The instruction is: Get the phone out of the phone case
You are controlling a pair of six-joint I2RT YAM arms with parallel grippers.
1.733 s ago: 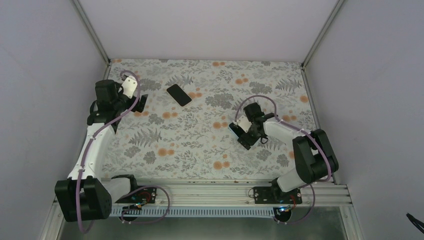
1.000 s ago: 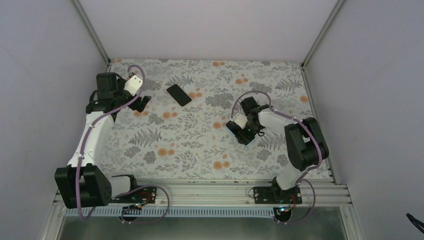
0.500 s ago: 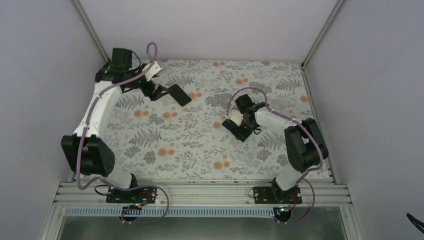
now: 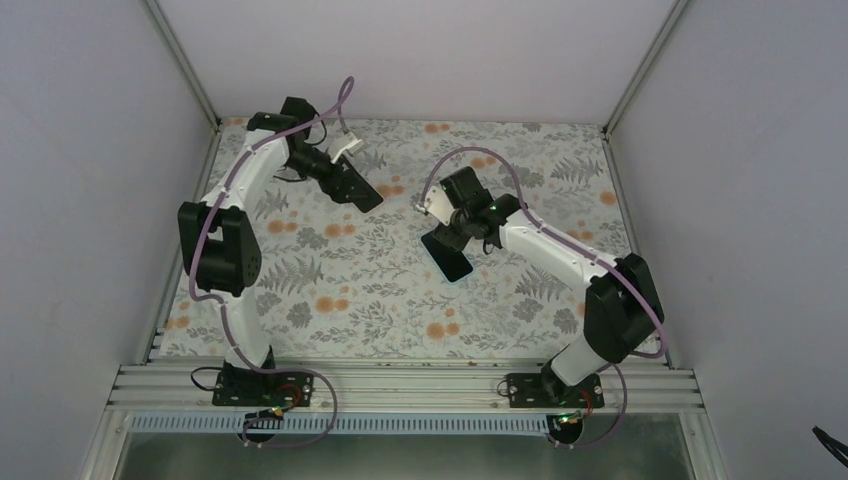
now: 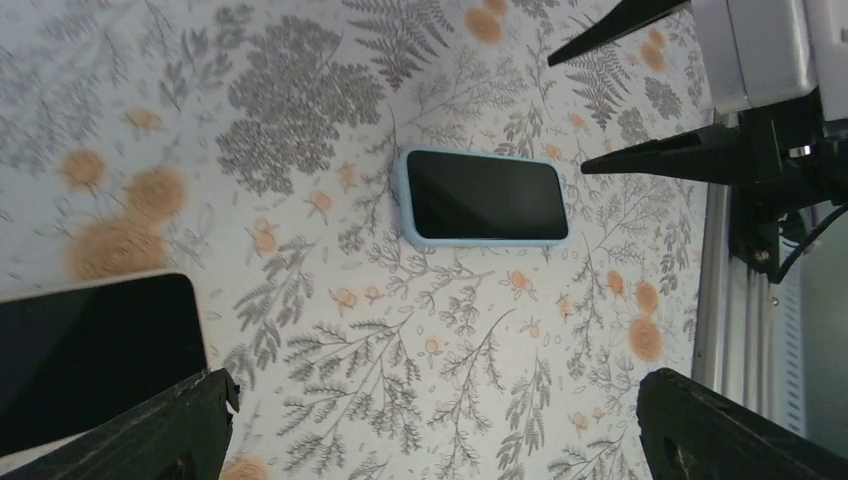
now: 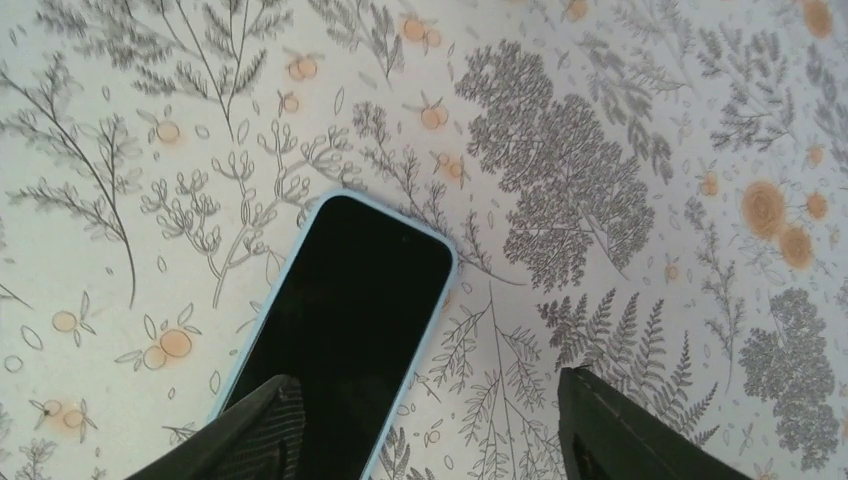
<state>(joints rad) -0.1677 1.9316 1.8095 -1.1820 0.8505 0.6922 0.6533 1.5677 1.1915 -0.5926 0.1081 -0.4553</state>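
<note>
A black phone in a light blue case [image 6: 350,300] lies flat on the floral table, screen up. It also shows in the top view [image 4: 452,262] and the left wrist view [image 5: 485,197]. My right gripper [image 6: 440,440] is open just above it. Its left finger [image 6: 250,430] overlaps the phone's near end and its right finger is over bare table. In the top view the right gripper [image 4: 448,235] is at mid-table. My left gripper [image 5: 440,440] is open and empty just left of centre, toward the far side [image 4: 338,178].
A second black phone with a pale rim [image 5: 95,345] lies under my left gripper's left finger [image 5: 150,430]; it also shows in the top view [image 4: 362,193]. Booth walls stand on three sides. The metal rail [image 4: 400,385] runs along the near edge.
My left arm swung to the right, over the pale-rimmed phone. My right gripper moved left and farther, and the dark phone shape under it shifted left with it.
</note>
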